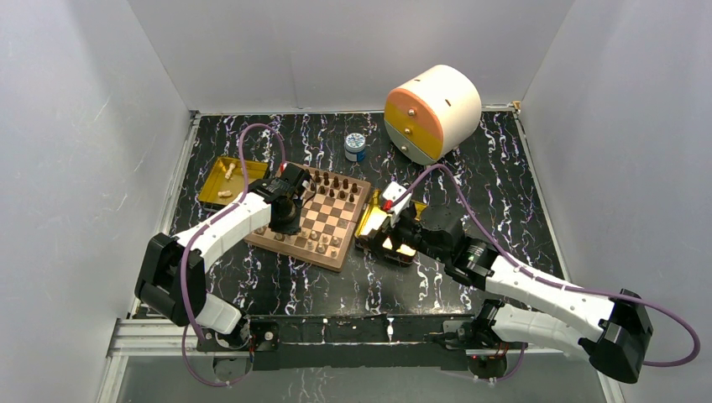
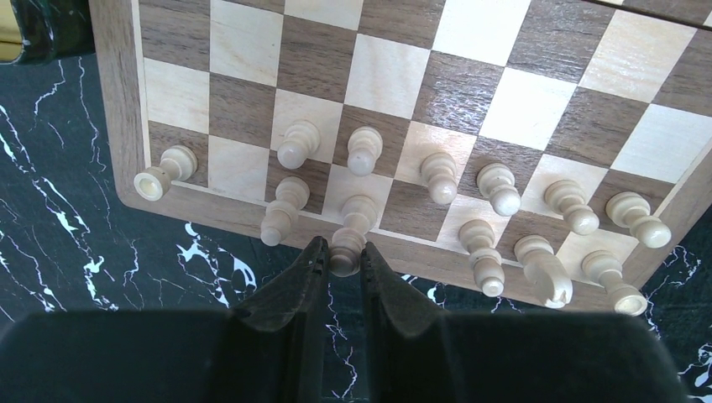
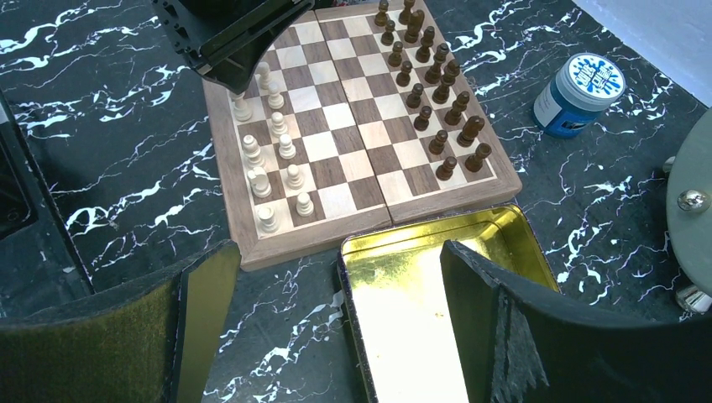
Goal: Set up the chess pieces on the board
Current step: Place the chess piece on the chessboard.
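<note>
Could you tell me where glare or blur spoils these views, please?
Left wrist: the board is sharp with a mild sheen, while the left gripper, closed on a pale piece, is dark and soft-focus. Right wrist: the gold tray mirrors bright light, washing out its floor. Top external: evenly lit, sharp throughout.

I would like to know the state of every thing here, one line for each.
left gripper, shut on a pale piece in the board's edge row.
right gripper, open, empty, over the right gold tray.
right gold tray, no pieces visible.
left gold tray, holds a few pale pieces.
board, unfolded flat.
dark pieces, upright in two rows.
blue jar, lid on.
round drawer unit, drawers shut.
</note>
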`<state>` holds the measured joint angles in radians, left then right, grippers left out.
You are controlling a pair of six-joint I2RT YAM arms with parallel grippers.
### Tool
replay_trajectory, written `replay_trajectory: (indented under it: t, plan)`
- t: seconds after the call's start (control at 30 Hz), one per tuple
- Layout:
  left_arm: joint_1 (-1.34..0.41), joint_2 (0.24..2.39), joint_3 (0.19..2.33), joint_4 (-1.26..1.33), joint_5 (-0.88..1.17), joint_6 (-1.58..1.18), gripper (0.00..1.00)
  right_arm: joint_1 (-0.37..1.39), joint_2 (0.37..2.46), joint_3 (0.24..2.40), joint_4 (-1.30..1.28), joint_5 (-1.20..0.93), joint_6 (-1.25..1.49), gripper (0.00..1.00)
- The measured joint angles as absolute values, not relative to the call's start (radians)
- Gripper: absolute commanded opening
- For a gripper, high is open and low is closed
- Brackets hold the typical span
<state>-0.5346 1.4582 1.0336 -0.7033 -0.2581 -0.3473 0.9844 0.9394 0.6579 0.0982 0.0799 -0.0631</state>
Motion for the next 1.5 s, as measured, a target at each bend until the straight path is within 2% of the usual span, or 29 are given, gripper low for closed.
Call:
replay_trajectory:
  t: [1.33, 1.5]
  plan:
    - [-0.539, 1.464, 1.034, -0.686, -0.274, -0.333, 0.12, 0.984, 0.925, 0.656, 0.076, 0.083, -0.056, 0.99]
    - [-0.539, 1.464, 1.035, -0.69, -0.274, -0.333, 0.18, 0.984, 0.925, 0.656, 0.076, 0.083, -0.056, 0.99]
